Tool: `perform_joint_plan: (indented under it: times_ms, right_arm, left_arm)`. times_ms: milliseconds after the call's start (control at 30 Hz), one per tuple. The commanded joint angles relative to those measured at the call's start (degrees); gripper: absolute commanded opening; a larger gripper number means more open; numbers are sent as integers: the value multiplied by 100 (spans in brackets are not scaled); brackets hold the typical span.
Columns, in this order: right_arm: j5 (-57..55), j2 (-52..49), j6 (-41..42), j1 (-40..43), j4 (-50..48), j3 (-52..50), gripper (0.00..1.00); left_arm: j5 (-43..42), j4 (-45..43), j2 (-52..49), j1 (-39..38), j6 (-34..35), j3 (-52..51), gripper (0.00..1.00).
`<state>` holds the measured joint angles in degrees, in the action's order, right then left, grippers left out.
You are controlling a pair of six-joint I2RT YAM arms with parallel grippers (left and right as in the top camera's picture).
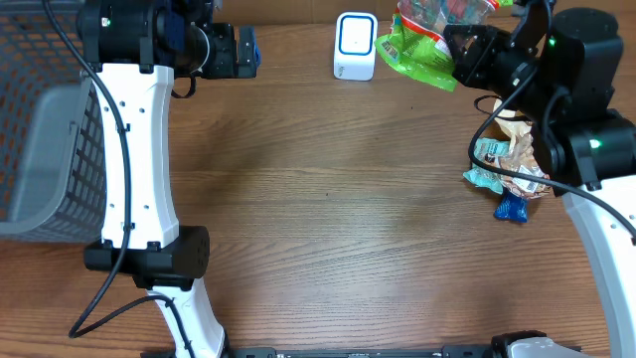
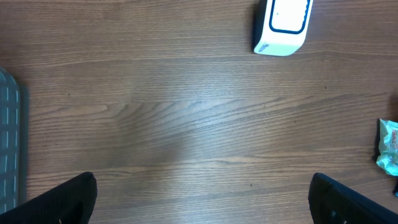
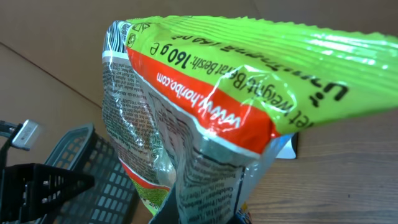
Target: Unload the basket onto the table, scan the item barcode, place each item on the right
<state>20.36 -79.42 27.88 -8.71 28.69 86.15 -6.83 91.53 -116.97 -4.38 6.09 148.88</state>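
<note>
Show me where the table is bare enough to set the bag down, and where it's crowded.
Bare: the wide middle of the table, between the left arm and the wrappers, from the scanner to the front edge. Crowded: the right side around the wrappers, the back right where the bag hangs, and the left by the basket.

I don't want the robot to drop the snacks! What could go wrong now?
The right gripper pinches the green bag by its crinkly film, so it might slip out. The bag is shiny and wrinkled, so the white scanner may fail to read it. It also hangs close to the scanner and could knock it.
</note>
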Motion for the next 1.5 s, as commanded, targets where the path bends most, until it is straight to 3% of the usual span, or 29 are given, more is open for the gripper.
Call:
perform_joint_plan:
  times_ms: [0, 433, 767, 1100, 1167, 1200, 1267, 1333, 1467]
  right_arm:
    - [-350, 114, 116, -15, 39, 94, 4]
    - [-1021, -474, 1303, -33, -11, 92, 4]
    - [-732, -2470, 1290, -627, -417, 92, 4]
    - [-608, -2605, 1287, -645, -422, 92, 4]
    - [-396, -2605, 1123, -645, -492, 92, 4]
    - [542, -2605, 136, -645, -863, 92, 4]
    - [1991, -2603, -964, -645, -1451, 98, 4]
    - [2479, -2605, -1121, -616, -1674, 166, 4]
    - [2433, -2605, -1134, -612, -1744, 210, 4]
  left_arm:
    - [-24, -7, -39, 24, 79, 85, 100]
    - [-24, -7, -39, 24, 79, 85, 100]
    - [-22, -7, -39, 24, 79, 85, 100]
    - [-24, -7, -39, 24, 79, 85, 100]
    - [-24, -7, -39, 24, 79, 85, 100]
    - [-24, -7, -39, 24, 79, 85, 100]
    - [-24, -7, -39, 24, 79, 85, 100]
    - [-24, -7, -39, 24, 79, 85, 100]
    - [-24, -7, -39, 24, 79, 85, 100]
